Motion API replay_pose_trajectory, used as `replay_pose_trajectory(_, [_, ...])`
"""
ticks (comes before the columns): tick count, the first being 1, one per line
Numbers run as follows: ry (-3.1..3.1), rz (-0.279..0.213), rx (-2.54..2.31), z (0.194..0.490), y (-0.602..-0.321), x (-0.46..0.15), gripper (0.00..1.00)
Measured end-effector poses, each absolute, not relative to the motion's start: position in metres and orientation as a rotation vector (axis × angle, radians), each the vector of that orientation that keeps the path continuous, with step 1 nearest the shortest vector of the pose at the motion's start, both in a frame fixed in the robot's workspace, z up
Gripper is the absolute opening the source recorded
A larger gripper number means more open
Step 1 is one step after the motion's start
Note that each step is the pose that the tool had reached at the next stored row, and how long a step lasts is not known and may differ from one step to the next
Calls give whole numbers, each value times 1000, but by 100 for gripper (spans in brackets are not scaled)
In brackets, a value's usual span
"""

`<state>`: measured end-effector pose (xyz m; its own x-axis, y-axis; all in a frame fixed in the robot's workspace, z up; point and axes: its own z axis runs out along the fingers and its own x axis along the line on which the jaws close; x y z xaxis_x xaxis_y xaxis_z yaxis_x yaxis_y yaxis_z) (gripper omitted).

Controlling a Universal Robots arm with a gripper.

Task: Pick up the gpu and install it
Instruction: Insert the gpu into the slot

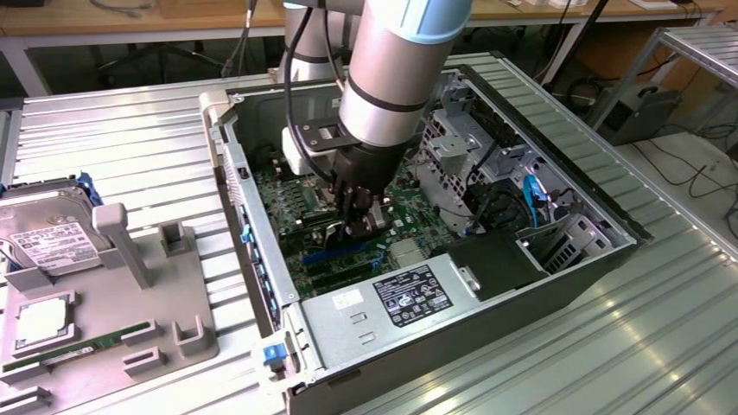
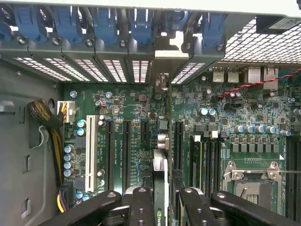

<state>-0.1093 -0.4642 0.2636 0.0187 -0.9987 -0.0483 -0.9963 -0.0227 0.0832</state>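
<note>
Metal table (image 1: 127,147), open PC case (image 1: 496,346): arm (image 1: 392,78) vertical inside, fingers (image 2: 142,207) clamped on gpu (image 2: 160,181), over motherboard (image 2: 127,106).

psu sticker (image 1: 406,296): black, on the power supply's top; white print and symbols, too small to read.
psu tag (image 1: 346,300): white, just beside the black sticker; print illegible.
drive label (image 1: 55,246): white, rows of dark print; none legible.
board (image 2: 117,150): white lettering between the slots; cannot be made out.
gpu (image 2: 161,197): pale logo mark on its edge; partly readable as NVIDIA.
</note>
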Motion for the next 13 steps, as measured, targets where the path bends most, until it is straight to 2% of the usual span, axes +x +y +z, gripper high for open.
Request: replay_pose_trajectory(13, [-2194,-145,2208,264,-465,-110,26])
